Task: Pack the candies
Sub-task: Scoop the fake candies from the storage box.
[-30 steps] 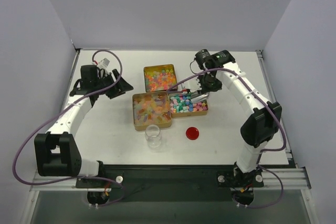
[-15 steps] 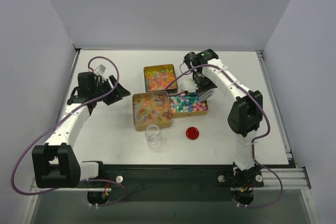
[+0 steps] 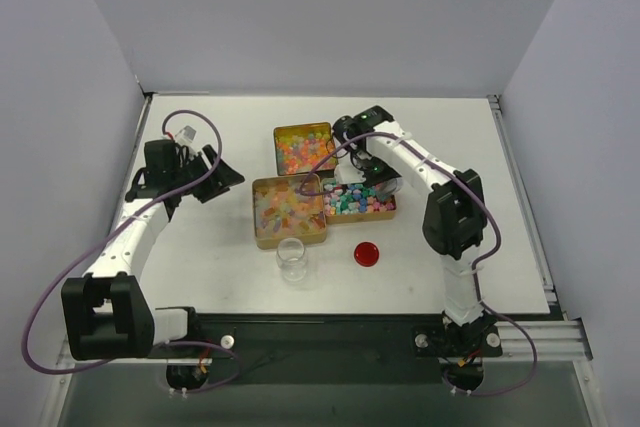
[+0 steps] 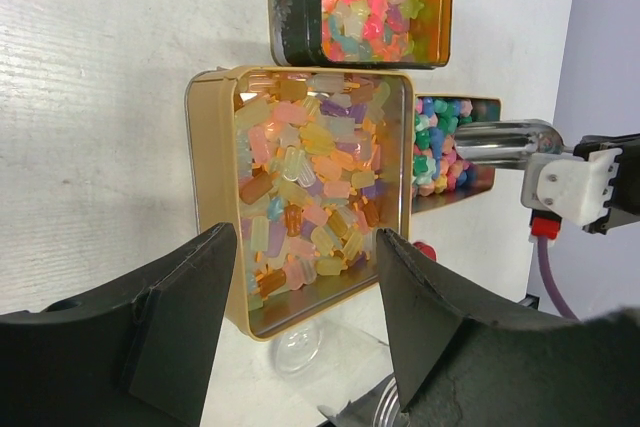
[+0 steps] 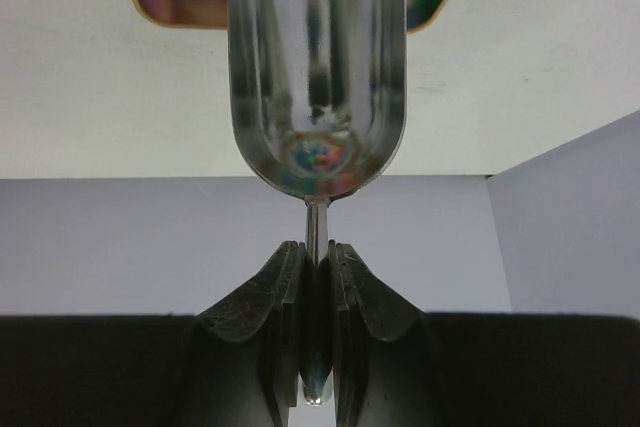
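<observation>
White counter (image 3: 200, 247), plain pale walls (image 3: 320, 17) on three sides. Tiny multicoloured candies (image 4: 305, 187) fill three gold rectangular tins (image 4: 205, 197) mid-counter. Left fingers (image 4: 185, 327) spread, empty (left of the tins). Right fingers (image 5: 297, 279) clamped on shiny metal scoop (image 5: 318, 67).

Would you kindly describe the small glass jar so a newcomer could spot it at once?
On the white table, three gold tins of candies cluster together. Just in front of the largest tin, on its near side, stands the jar: the only clear glass container there.
</observation>
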`<state>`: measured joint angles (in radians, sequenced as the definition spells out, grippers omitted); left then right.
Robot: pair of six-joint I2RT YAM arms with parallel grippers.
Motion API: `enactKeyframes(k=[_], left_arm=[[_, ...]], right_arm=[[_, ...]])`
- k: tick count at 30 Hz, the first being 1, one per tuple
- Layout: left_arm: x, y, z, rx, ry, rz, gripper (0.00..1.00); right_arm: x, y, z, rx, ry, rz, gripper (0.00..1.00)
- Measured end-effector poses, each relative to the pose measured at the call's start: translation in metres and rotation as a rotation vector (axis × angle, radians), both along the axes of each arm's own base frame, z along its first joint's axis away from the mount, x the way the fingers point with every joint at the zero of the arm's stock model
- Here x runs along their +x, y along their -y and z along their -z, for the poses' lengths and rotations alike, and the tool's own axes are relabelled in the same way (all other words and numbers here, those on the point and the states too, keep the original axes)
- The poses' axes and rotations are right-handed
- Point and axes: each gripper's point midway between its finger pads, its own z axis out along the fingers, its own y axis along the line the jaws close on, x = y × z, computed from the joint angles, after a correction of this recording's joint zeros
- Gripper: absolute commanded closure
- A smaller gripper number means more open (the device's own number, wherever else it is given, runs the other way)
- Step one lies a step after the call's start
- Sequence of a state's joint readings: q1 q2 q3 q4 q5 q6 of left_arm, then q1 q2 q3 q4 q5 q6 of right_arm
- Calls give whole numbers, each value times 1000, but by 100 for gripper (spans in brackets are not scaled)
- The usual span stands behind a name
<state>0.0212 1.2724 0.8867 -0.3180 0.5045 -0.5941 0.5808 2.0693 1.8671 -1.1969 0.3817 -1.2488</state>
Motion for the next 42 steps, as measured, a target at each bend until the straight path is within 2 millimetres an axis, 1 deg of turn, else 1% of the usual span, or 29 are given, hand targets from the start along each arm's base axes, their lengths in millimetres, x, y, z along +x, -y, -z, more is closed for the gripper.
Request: enactKeyframes(k=[4,11,19,24,30,34,38,42], left_arm=[[0,0,0,0,0,0,31],[-6,-1,8,0,-17,-3,31],[-7,-2,8,1,-17,-5,31],[-7,-2,9,2,-18,-5,31],[-5,-4,15,3,-36,-9,31],[-5,-5,19,2,-50,-10,31],[-4,-7,20,1,-51,-13,31],[-4,-7,20,4,-50,-11,31]], right_arm=[[-2,-4,9,-32,4,17,100],[-7,-5,9,-57,24,77,100],[-13,-5,11,-33,35,141,100],[-18,0,14,-17,37,161,100],[-28,3,30,46,-23,197,100],[-31,7,38,59,-45,217,100],[-30,-1,40,81,-44,222,100],[-28,-13,49,89,-53,209,100]])
